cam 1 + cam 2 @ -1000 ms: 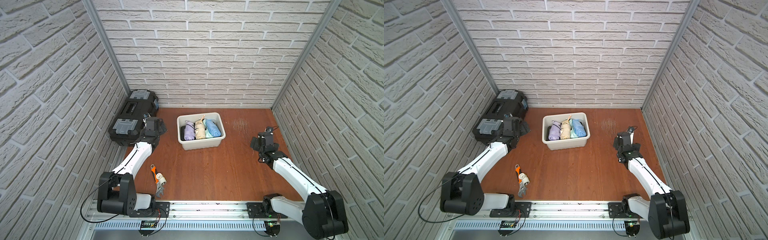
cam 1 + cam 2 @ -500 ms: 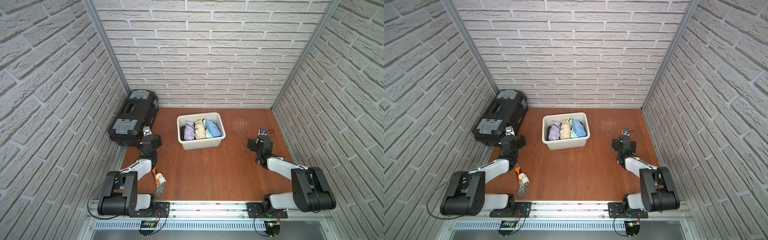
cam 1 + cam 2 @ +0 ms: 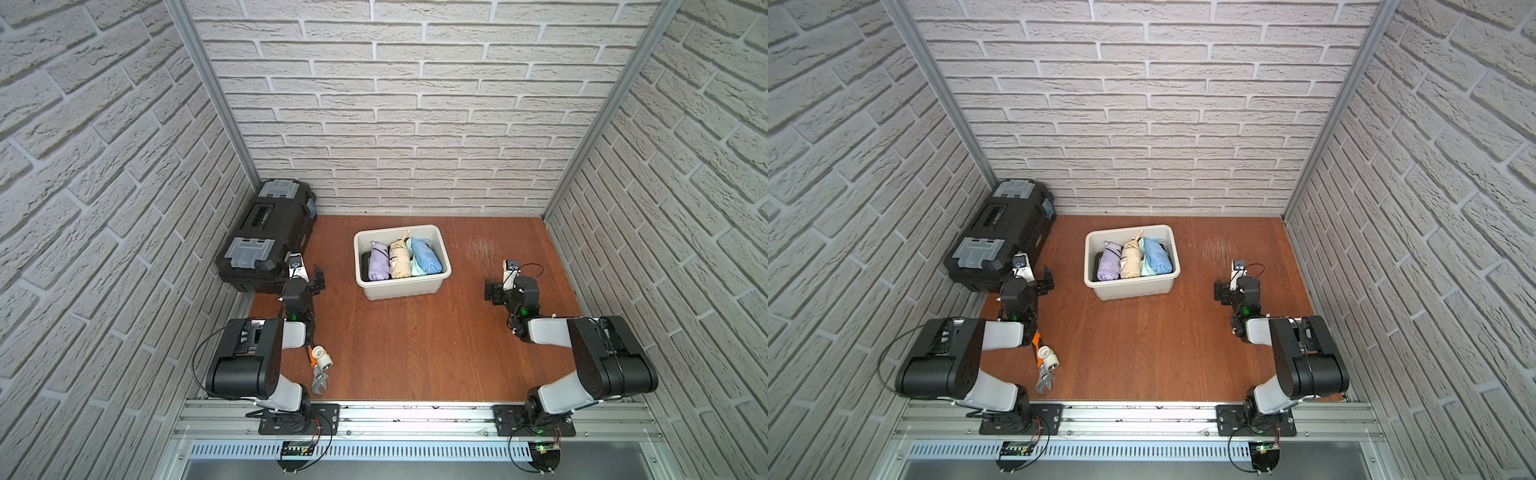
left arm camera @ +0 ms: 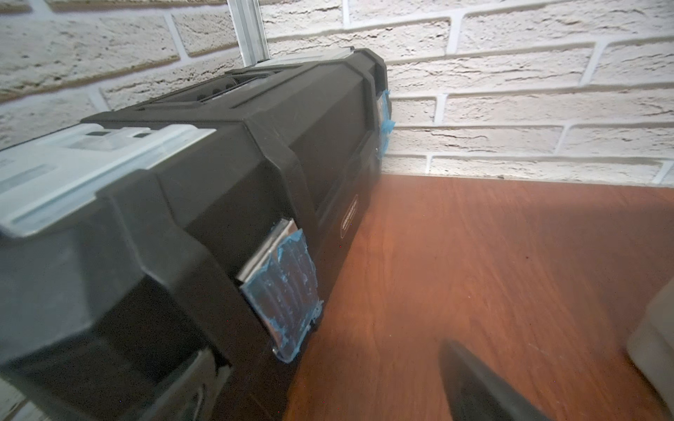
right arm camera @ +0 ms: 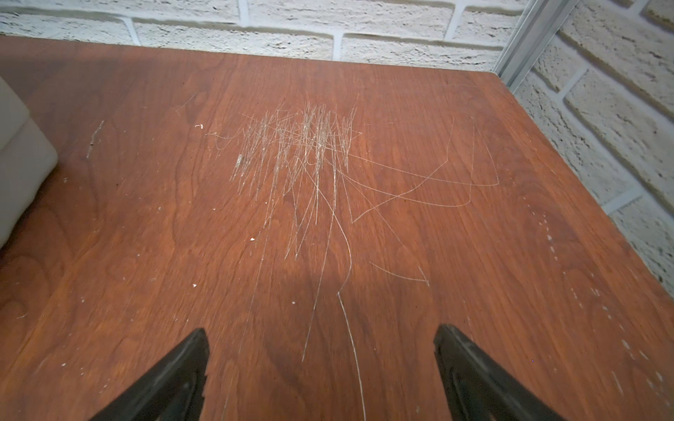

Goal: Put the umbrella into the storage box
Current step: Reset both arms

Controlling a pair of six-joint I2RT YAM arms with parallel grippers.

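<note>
In both top views: off-white plastic storage box [image 3: 401,286] on the brown wooden worktop [image 3: 415,353], lilac, cream and blue folded umbrellas [image 3: 400,259] lying inside, so likely done. Low by the sides, left pincer [image 3: 316,280] and right pincer [image 3: 492,291], likely resting. Left wrist view: big black plastic toolbox [image 4: 182,218] close, pincer released, empty. Right wrist view: fingers [image 5: 175,375] spread wide over bare wood.

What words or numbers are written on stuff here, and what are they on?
Small gold brand label on the side of the black plastic toolbox: too blurred to read.
No other writing can be made out in any view.
</note>
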